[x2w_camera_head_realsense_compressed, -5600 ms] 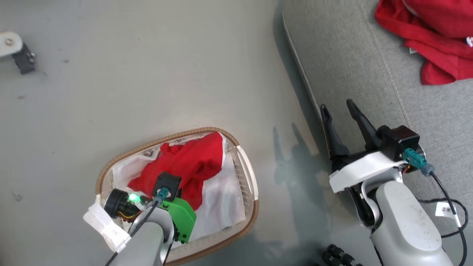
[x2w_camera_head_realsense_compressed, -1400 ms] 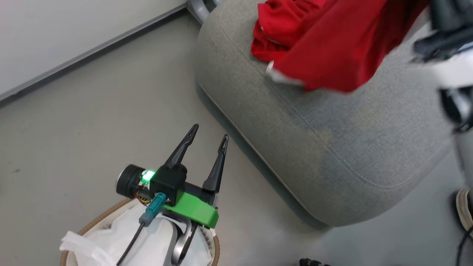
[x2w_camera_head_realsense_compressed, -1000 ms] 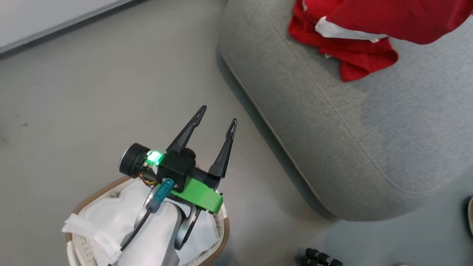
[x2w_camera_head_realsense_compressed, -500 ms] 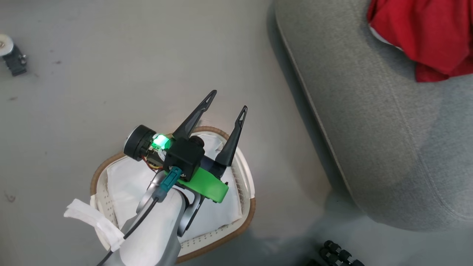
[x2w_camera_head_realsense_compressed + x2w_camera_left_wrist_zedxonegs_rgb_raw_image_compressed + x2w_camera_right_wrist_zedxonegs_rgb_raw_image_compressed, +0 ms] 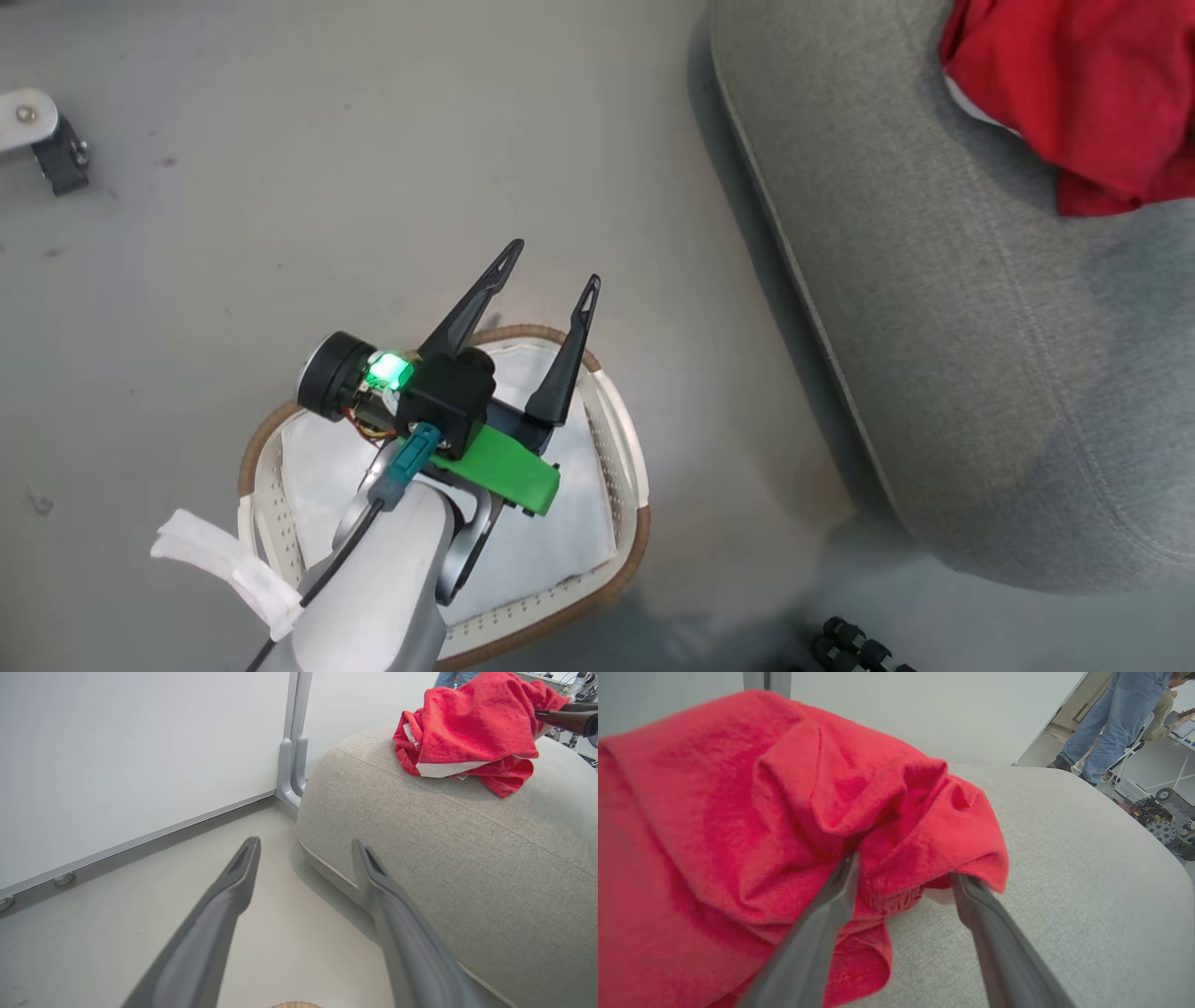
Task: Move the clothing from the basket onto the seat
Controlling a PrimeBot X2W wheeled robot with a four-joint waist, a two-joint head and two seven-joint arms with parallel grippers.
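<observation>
- A smooth grey floor [image 5: 373,140] carries a few dark specks and a soft glare.
- A white wall panel [image 5: 140,751] has a grey bottom rail [image 5: 140,837] on small round feet [image 5: 63,878].
- A grey upright post [image 5: 293,742] stands at the corner, just behind the rounded end of the grey woven sofa [image 5: 444,858].
- A small white-and-black fitting [image 5: 42,135] lies on the floor.
- Beyond an opening, a person in blue jeans [image 5: 1115,723] stands near a wheeled machine [image 5: 1169,821].

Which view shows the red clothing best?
Left wrist view: the whole clothing pile lies on the seat. Head view crops it at the corner; right wrist view is too close, the right gripper open against it.
</observation>
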